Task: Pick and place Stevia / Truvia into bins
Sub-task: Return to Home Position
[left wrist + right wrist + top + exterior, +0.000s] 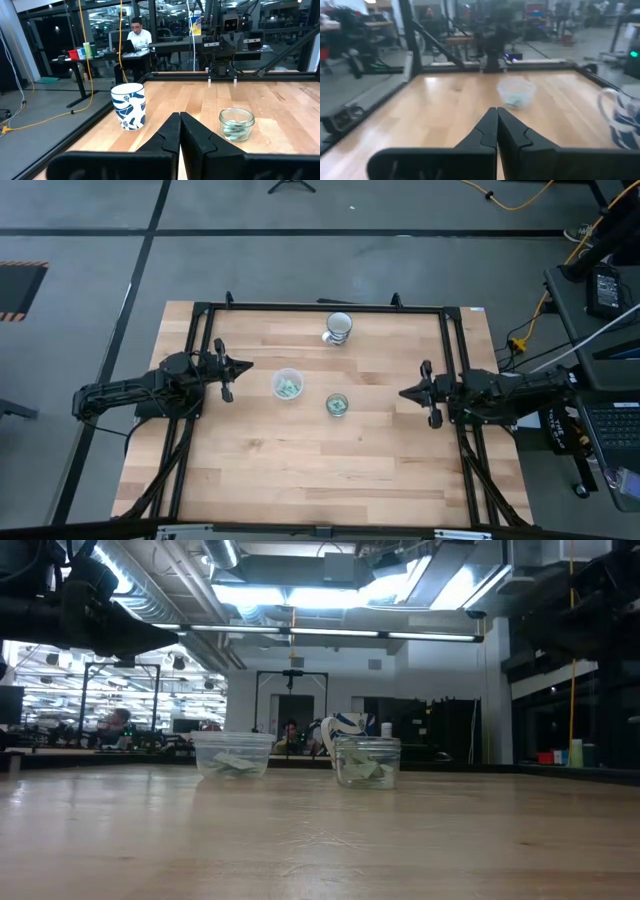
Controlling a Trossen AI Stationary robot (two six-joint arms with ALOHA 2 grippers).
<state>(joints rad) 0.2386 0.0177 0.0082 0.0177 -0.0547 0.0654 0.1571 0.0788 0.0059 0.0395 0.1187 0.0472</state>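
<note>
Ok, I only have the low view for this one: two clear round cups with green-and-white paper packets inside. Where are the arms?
Observer: From above, the left end effector hangs by the left side of the light wooden table. It is beside the wider translucent whitish plastic cup and not touching it.
Reviewer: And the right one?
Observer: The right end effector hangs by the right side, well apart from the narrower clear glass cup.
Reviewer: Is either holding anything?
Observer: No. Each wrist view shows its own fingers closed together with nothing between them.
</note>
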